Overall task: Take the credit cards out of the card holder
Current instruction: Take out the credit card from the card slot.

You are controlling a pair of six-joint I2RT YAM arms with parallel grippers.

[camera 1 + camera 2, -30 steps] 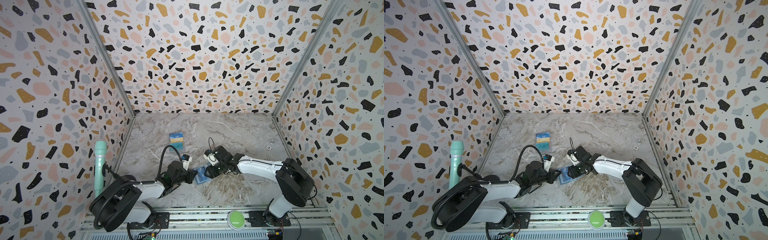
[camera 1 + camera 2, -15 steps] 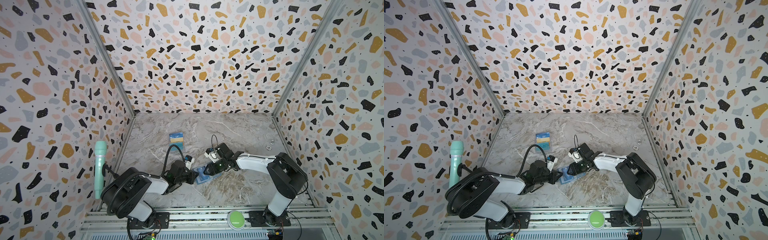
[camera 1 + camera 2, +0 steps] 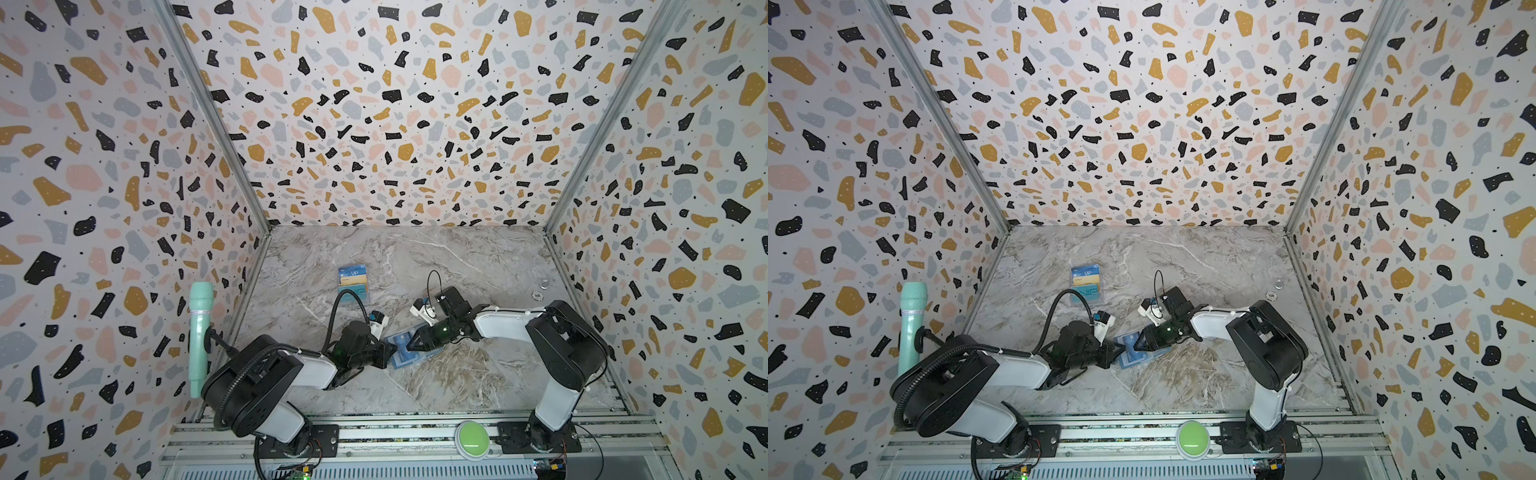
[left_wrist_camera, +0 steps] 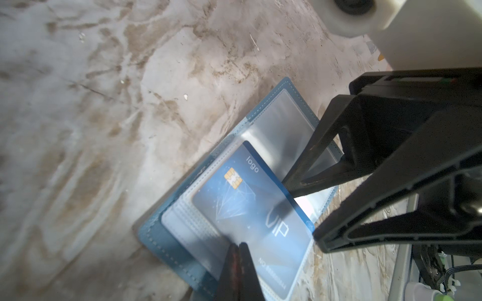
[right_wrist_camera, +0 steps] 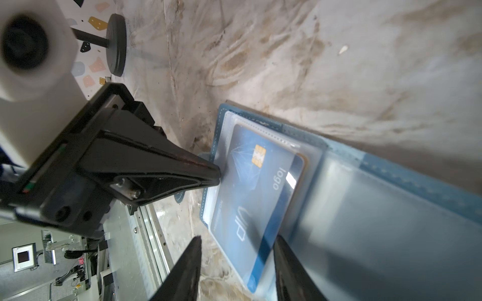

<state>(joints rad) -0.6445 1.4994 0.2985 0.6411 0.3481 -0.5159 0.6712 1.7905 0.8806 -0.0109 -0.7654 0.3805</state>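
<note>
Blue card [image 4: 249, 213]: "logo", "VIP". Far card stack [image 3: 353, 273]: "VIP".

Card holder [image 4: 155, 243] is dusty blue, table [image 4: 78, 130] marbled grey

The card holder [image 3: 400, 358] lies on the table [image 3: 457, 382], a credit card [image 4: 250, 208] inside it.

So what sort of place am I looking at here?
Probably a robot test cell: terrazzo-print panel walls boxing in a marble-look tabletop, robot arms bolted to an aluminium rail, and a green button.
</note>
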